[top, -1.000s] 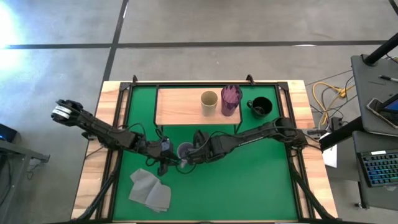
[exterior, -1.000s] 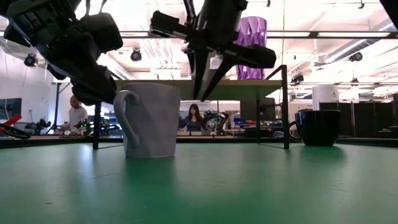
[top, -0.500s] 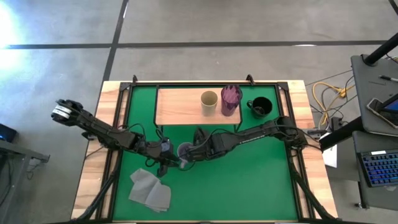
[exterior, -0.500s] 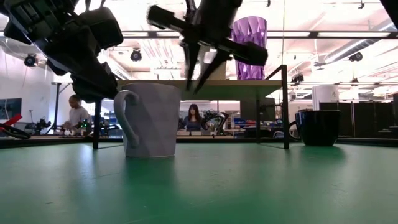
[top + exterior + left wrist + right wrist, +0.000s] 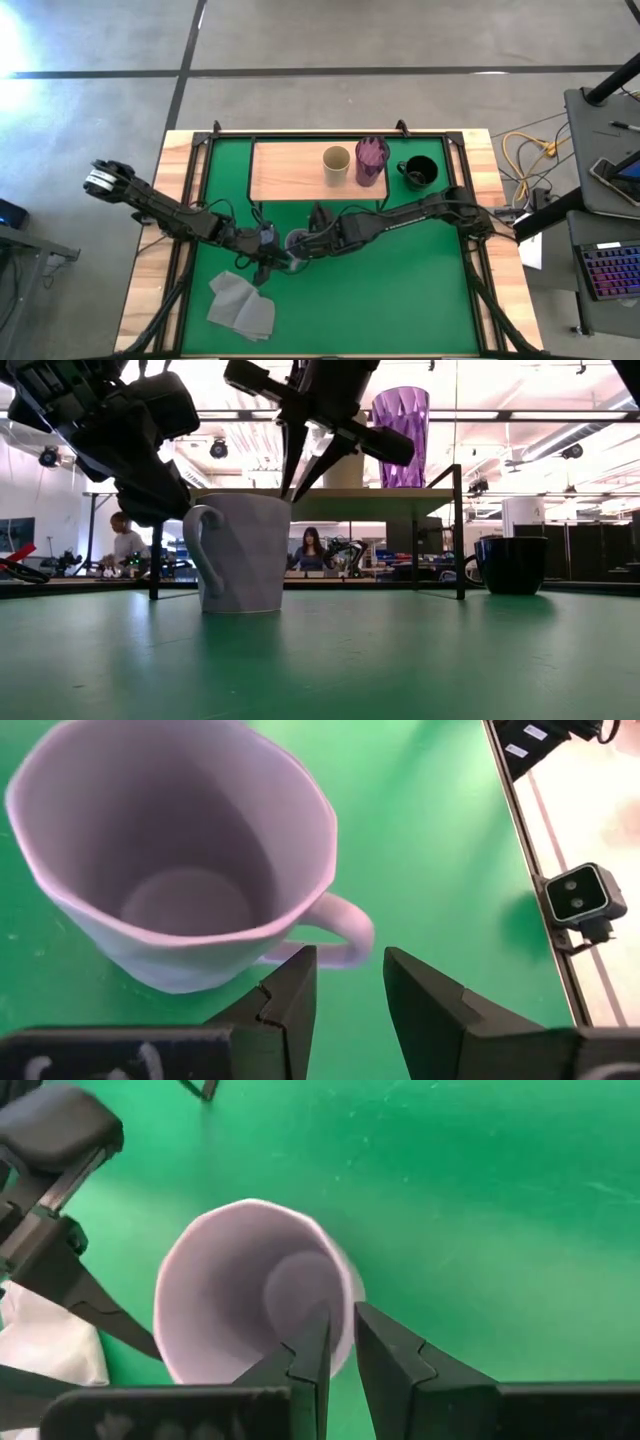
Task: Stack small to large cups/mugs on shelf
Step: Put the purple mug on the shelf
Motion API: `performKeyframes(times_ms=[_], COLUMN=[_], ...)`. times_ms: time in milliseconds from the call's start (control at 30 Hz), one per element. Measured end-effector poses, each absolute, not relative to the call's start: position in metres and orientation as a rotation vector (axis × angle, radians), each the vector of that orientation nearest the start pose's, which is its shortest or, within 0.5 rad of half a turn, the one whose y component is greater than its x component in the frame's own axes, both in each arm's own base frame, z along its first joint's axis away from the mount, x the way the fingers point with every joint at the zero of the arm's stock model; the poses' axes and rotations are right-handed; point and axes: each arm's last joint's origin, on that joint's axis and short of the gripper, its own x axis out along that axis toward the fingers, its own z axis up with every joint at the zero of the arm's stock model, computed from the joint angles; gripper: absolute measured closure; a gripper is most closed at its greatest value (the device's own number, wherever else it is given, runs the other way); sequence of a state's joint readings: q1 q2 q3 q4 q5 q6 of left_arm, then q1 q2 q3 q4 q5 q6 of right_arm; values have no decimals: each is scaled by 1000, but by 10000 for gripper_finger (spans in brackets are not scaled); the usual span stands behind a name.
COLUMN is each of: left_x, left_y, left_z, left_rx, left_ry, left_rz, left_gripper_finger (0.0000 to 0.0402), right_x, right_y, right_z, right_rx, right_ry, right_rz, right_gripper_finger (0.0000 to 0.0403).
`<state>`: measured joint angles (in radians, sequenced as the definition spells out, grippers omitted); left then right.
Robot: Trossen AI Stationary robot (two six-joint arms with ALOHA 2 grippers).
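Observation:
The lavender-grey handled mug (image 5: 297, 241) stands upright on its base on the green mat (image 5: 400, 290), in front of the shelf (image 5: 285, 172). My right gripper (image 5: 342, 1342) is slightly open, pointing down at the mug's rim on the side away from the handle. One finger is over the inside and one over the outside. My left gripper (image 5: 350, 982) is open beside the mug's handle (image 5: 345, 928), apart from it. The tan cup (image 5: 336, 163) and the purple tumbler (image 5: 371, 158) stand on the shelf. The black mug (image 5: 418, 172) stands on the mat, right of the shelf. My right gripper's fingers stand on either side of the mug's wall at the rim (image 5: 347, 1305), slanting down from above. Their tips are level with the rim (image 5: 291, 494). I cannot tell whether either finger touches the wall. The mug stands on the mat.
A folded grey cloth (image 5: 243, 305) lies on the mat near the front left. The shelf's left half is bare wood. Both arms cross the middle of the mat. People show in the room behind the table (image 5: 312, 547).
My right gripper has risen a little and gone toward the table's left. It has moved from beside the mug's outer wall to over its rim. The mug has stayed in place.

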<state>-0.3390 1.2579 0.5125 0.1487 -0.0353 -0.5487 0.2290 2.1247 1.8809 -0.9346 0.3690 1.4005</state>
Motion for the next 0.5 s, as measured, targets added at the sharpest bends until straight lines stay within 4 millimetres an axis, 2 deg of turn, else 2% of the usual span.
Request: performKeyframes(times_ms=[100, 233, 500], left_x=[225, 223, 224], left_y=[-80, -80, -79], left_z=[177, 175, 176], left_rx=[-418, -412, -401], left_ry=[657, 662, 650], left_rz=[-130, -117, -105], left_gripper_finger=[297, 297, 297], right_x=[431, 421, 429], right_y=[91, 94, 95], right_z=[242, 236, 228], right_rx=[885, 904, 957], right_ry=[840, 939, 911], right_rz=[-885, -940, -867], right_gripper_finger=[360, 360, 360])
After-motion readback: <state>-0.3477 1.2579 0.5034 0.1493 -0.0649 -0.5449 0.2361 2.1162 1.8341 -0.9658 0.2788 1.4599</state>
